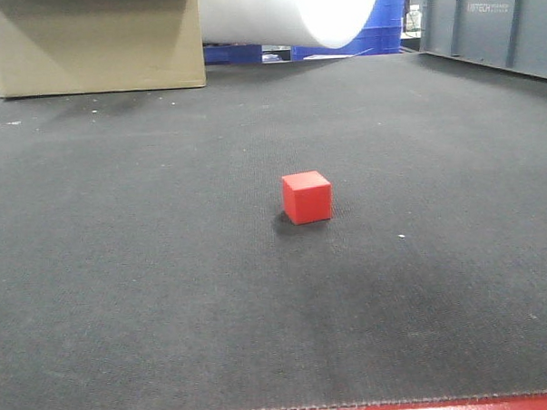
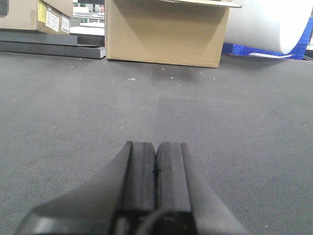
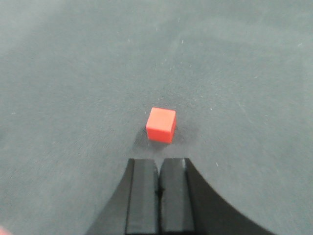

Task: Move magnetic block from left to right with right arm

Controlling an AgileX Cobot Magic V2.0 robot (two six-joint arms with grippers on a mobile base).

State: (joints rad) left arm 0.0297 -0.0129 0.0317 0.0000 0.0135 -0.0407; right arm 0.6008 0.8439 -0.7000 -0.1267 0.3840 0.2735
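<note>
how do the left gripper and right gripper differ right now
The right gripper looks down on the red magnetic block, which lies just ahead of it; the left gripper sits low and level, facing a cardboard box with no block ahead. Both are black, shut and empty.

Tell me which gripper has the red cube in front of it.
The right gripper: its shut jaws point at the magnetic block just ahead. The left gripper, also shut, faces only bare mat.
</note>
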